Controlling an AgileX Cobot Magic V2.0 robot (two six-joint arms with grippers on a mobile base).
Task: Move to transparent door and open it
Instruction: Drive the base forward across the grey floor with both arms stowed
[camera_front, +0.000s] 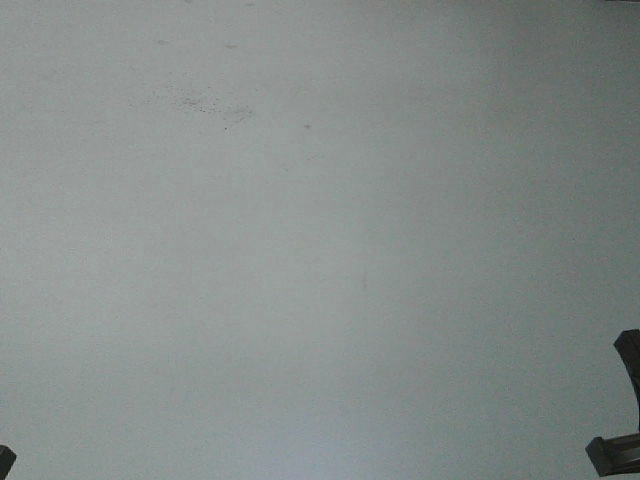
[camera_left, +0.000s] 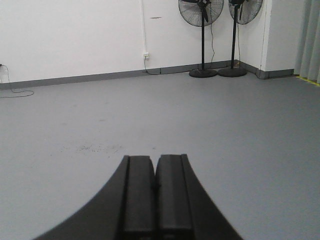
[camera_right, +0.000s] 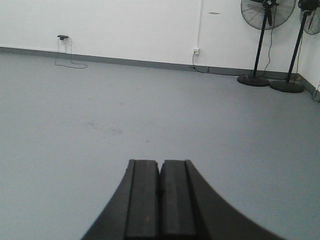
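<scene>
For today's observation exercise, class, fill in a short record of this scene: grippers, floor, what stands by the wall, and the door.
left gripper: shut, holding nothing
right gripper: shut, holding nothing
floor: grey, faintly speckled
pedestal fans: two, upright by the white wall
wall socket: low on the wall
transparent door: not in view

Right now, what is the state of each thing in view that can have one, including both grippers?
Left gripper: shut, holding nothing.
Right gripper: shut, holding nothing.
Fan beside the outlet: upright, blades look still.
Fan in the corner: upright, head partly cut off.
Wall outlet: a cord hangs from it.
Transparent door: not in any view.
</scene>
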